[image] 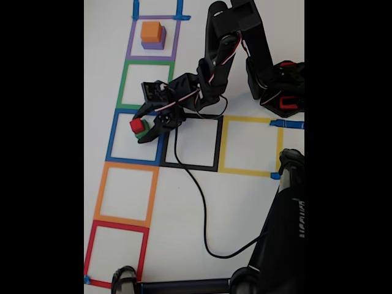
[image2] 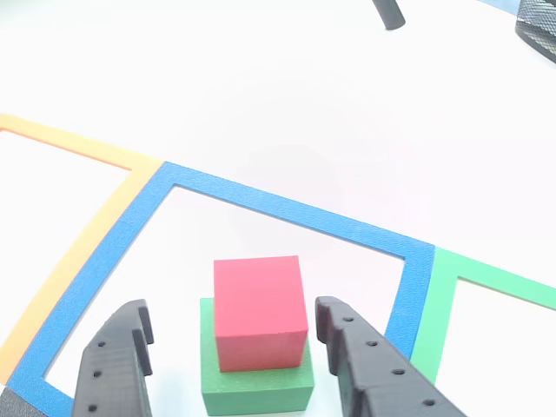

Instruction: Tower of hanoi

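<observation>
- Red cube [image2: 259, 308] on green cube [image2: 257, 388], stacked inside blue tape square [image2: 287, 210].
- Gripper [image2: 234, 347]: fingers [image2: 369, 369] apart, flanking the stack, not touching.
- Orange cube [image: 151, 30] on purple cube [image: 154, 43], in purple tape square [image: 130, 43].
- Black cable [image: 196, 196] trails across white worktop [image: 245, 202].

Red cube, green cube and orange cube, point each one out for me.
red cube [image2: 259, 306], other view, on its front face.
green cube [image2: 256, 387], other view, on its front face.
orange cube [image: 151, 30], fixed view, on its top face.
</observation>
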You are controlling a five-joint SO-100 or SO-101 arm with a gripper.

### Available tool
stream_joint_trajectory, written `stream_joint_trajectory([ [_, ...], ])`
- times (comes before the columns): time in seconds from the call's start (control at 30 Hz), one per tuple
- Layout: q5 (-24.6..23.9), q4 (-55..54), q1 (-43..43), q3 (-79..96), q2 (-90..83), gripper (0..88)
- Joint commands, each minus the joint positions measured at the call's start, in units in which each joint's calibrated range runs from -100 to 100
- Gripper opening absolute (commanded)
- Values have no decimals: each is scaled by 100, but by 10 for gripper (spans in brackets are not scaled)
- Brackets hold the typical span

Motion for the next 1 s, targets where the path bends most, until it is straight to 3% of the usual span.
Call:
stream_joint_trajectory([
  [0.0,54,-56,145,117,-659,215],
  [0.2,54,818,145,226,-1830,213],
  [0.3,54,1830,184,217,-2750,171],
  [0.37,54,2705,251,180,-3469,95],
  [0.47,54,4559,481,-220,-4486,20],
  [0.63,54,8211,979,-1765,-5625,11],
  [0.83,54,11288,2024,-4111,-5980,11],
  [0.97,54,12640,2935,-5647,-5883,11],
])
